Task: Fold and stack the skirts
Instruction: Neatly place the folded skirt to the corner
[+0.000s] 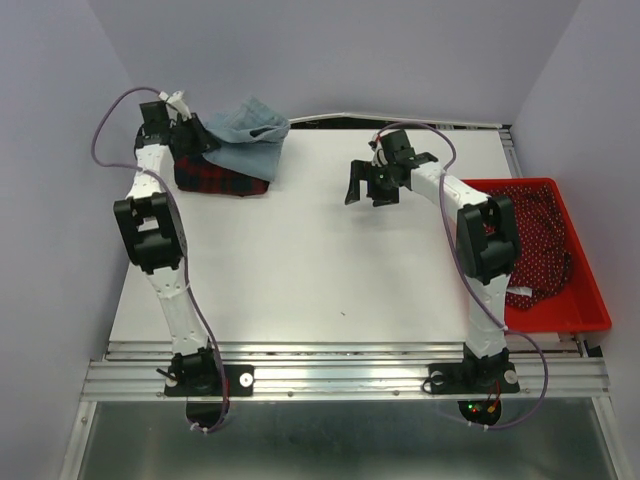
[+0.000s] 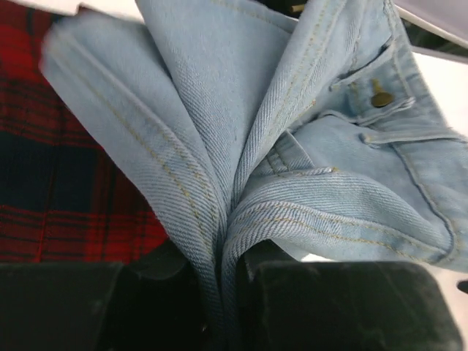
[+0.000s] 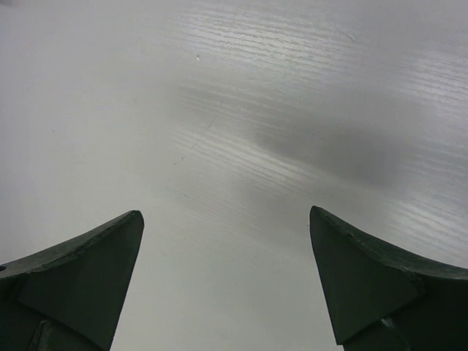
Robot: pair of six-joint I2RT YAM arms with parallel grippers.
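Under the denim skirt (image 1: 248,138) in the left hand (image 2: 221,289), plaid skirt (image 1: 215,181) half hidden.

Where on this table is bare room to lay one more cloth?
The middle and near table, from left arm to right arm, is bare. The far left corner is crowded: the denim skirt, pinched in the left fingers, drapes over the plaid skirt. The open right fingers hover over the far middle. The red basket holds cloth.

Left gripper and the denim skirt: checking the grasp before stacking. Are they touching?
Touching. The left wrist view shows the left gripper shut on a fold of the denim skirt, the cloth pinched between its jaws.
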